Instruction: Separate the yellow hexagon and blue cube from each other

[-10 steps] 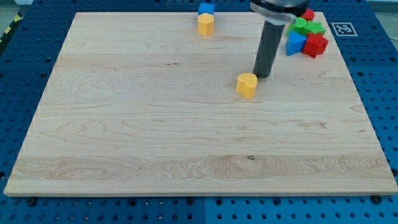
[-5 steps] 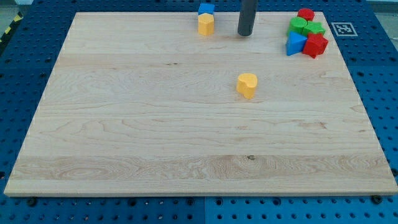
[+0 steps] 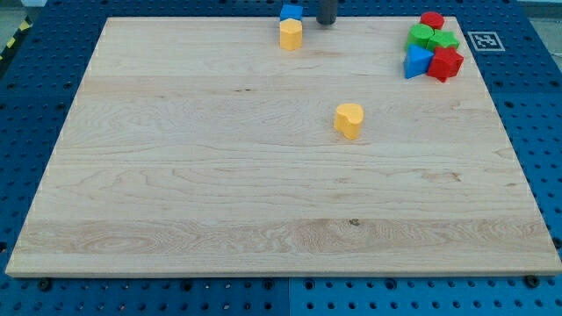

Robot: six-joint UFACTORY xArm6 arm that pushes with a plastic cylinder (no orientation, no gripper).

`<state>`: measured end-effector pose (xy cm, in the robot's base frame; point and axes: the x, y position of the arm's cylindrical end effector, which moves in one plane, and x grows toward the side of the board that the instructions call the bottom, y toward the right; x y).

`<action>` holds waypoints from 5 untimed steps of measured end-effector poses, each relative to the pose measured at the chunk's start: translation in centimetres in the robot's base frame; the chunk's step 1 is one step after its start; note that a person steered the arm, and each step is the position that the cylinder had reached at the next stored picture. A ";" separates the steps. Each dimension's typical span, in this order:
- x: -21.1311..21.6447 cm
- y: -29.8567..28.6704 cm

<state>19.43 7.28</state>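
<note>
The yellow hexagon (image 3: 291,35) sits near the top edge of the wooden board (image 3: 176,175), with the blue cube (image 3: 291,13) touching it just above, at the board's edge. My tip (image 3: 326,24) is at the top edge, a short way to the right of the blue cube and apart from both blocks. Only the rod's lowest part shows.
A yellow heart-shaped block (image 3: 349,119) lies near the board's middle. At the top right is a cluster: a red block (image 3: 432,19), two green blocks (image 3: 424,35) (image 3: 444,40), a blue triangle (image 3: 418,61) and a red block (image 3: 447,64). A fiducial tag (image 3: 484,40) lies off the board.
My tip has moved from beside the yellow heart up and to the left, to the top edge near the blue cube. No block has moved.
</note>
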 end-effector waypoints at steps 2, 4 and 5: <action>-0.1 -4.9; 1.8 -5.0; 2.0 -6.6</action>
<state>21.38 0.66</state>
